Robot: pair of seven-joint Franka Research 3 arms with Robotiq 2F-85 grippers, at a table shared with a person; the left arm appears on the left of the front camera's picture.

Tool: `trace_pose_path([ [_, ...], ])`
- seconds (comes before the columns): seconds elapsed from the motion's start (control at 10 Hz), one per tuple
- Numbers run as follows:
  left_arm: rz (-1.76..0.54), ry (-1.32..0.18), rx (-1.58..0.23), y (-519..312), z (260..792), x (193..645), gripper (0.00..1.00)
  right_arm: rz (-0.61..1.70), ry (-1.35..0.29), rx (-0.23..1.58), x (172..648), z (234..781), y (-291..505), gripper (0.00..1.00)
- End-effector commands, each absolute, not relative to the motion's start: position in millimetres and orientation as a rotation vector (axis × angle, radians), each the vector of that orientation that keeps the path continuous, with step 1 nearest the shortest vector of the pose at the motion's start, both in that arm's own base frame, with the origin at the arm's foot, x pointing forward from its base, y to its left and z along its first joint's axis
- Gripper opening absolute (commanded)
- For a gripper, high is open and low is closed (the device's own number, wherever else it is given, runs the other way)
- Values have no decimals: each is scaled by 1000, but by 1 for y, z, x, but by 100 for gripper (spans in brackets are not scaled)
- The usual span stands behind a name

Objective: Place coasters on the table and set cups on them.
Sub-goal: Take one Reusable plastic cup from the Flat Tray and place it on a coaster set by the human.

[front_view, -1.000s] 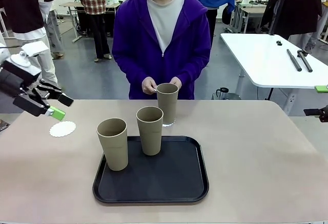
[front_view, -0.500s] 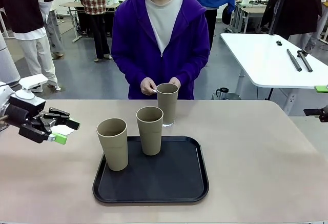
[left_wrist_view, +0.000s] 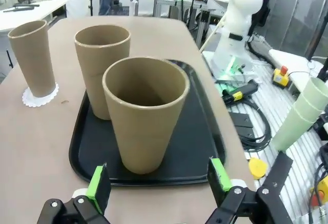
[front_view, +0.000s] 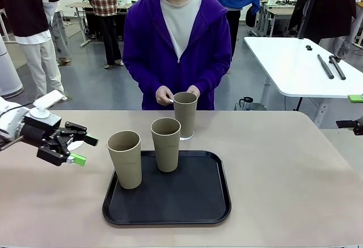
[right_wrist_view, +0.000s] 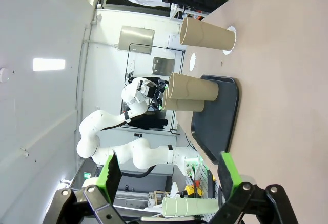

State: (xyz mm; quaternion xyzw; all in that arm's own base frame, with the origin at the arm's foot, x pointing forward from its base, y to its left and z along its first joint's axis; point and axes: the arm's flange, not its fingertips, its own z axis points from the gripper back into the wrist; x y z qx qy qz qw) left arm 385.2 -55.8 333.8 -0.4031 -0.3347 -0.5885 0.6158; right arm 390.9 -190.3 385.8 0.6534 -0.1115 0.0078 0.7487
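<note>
While one cup (front_view: 185, 113) stands on a coaster (left_wrist_view: 37, 102), two wait on the tray (front_view: 193, 198); left gripper (left_wrist_view: 159, 182) gapes wide facing the nearest cup (left_wrist_view: 146, 116).

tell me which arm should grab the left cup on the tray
Left. The left gripper is open beside that cup, fingers framing it in its wrist view; the right gripper sits far off by the table's right edge.

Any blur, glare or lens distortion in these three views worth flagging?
Front view: sharp, even light, no hard shadows around the cups or the tray. Left wrist view: wide-angle bowing, the cups splay outward; the left end effector is in focus. Right wrist view: rolled sideways, so the table runs vertically; no evident blur.
</note>
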Motion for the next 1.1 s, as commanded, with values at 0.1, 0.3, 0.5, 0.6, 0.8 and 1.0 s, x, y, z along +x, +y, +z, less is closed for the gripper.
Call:
trace_pose_path([
  [0.1, -1352, -772, -961, -49, 339, 379, 100, 20, -243, 1431, 392, 386, -191, 100],
  [0.3, -1352, -772, -961, -49, 339, 379, 100, 20, -243, 1431, 392, 386, -191, 100],
  [0.5, -1345, -777, -956, -51, 336, 384, 100, 20, -243, 1431, 392, 386, -191, 100],
  [0.6, -1339, -899, -1025, -52, 325, 388, 100, 20, -243, 1431, 392, 386, -191, 100],
  [0.8, -1334, -999, -1009, -57, 304, 387, 100, 20, -243, 1431, 392, 386, -191, 100],
  [1.0, -1325, -1036, -1009, -59, 288, 388, 100, 20, -243, 1431, 392, 386, -191, 100],
])
